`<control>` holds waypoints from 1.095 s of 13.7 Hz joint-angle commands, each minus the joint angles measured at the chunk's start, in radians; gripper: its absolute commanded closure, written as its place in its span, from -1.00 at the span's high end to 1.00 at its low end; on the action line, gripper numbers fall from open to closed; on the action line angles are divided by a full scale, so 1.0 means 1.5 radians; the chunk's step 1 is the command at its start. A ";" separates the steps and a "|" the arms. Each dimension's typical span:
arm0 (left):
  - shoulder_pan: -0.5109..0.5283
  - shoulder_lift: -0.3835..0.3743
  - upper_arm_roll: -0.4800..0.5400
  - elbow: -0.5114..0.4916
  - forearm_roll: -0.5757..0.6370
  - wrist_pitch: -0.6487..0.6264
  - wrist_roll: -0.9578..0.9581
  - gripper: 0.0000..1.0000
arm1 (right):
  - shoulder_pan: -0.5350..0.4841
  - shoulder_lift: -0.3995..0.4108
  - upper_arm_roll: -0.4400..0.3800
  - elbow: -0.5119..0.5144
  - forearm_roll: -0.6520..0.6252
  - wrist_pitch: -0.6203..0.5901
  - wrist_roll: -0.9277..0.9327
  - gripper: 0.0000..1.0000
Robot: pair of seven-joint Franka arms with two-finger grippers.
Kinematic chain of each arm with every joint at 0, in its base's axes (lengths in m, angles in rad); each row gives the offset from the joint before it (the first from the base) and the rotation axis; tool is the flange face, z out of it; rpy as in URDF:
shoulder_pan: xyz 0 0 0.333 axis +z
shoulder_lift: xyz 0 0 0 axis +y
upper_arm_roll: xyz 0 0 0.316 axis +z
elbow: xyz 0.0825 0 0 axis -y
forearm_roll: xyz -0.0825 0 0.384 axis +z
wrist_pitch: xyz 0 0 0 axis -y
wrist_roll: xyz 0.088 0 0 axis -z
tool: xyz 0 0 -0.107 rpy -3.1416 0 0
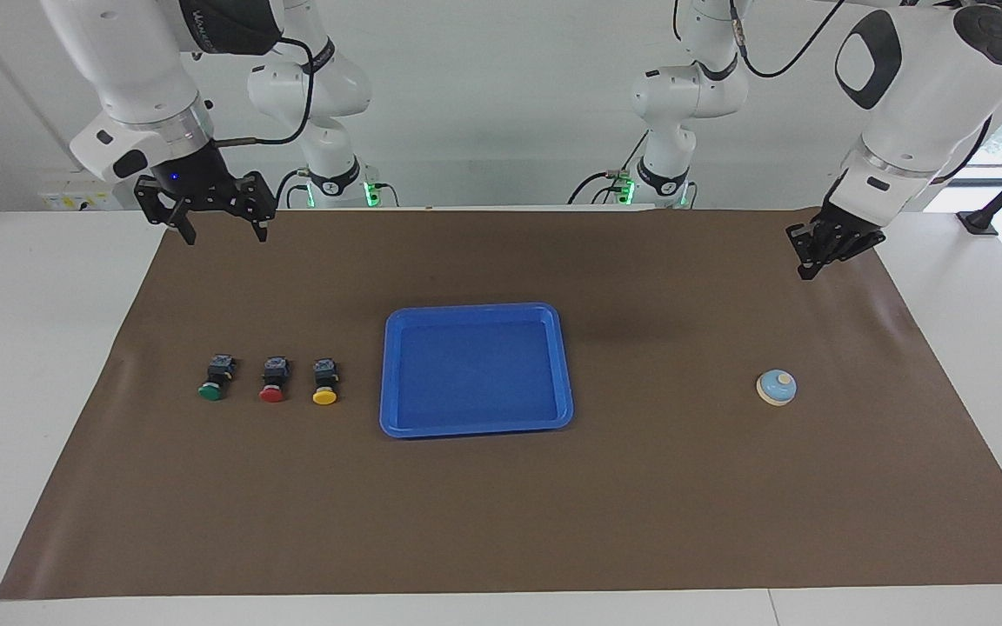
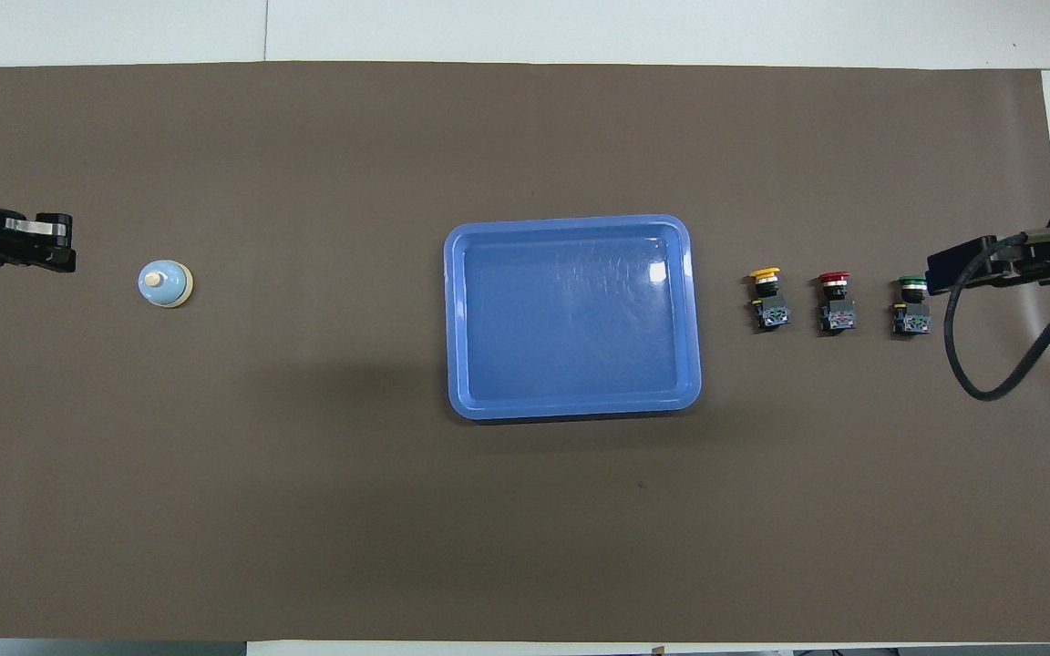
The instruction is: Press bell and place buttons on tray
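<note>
1. The left tool (image 1: 805,271) is clenched on nothing and hangs above the brown mat (image 1: 501,522) at the left arm's end of the bench.
2. The bell (image 1: 777,387) stands on the mat below it, farther from the robots, and it is untouched.
3. The step in hand, I judge, is to press the bell. The closed tip should come straight over the cream knob and go down vertically, so the bell does not slide.
4. A short, light push is enough; then lift clear.
5. The right tool (image 1: 221,233) is released and waits above the mat's side at the right arm's end.
6. The green button (image 1: 212,382), red button (image 1: 273,383) and yellow button (image 1: 324,385) lie in a row beside the tray (image 1: 475,426), all outside it.
7. The tray sits mid-mat and holds nothing.
</note>
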 commanded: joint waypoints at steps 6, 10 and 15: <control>0.045 0.094 0.004 0.057 -0.008 -0.022 0.003 -1.00 | -0.006 -0.008 0.006 -0.005 -0.007 -0.008 0.006 1.00; 0.070 0.112 0.004 0.033 -0.012 0.044 0.004 -1.00 | -0.006 -0.008 0.006 -0.005 -0.007 -0.008 0.006 1.00; 0.072 0.127 0.007 -0.016 0.011 0.103 0.009 -1.00 | -0.006 -0.008 0.006 -0.005 -0.007 -0.008 0.006 1.00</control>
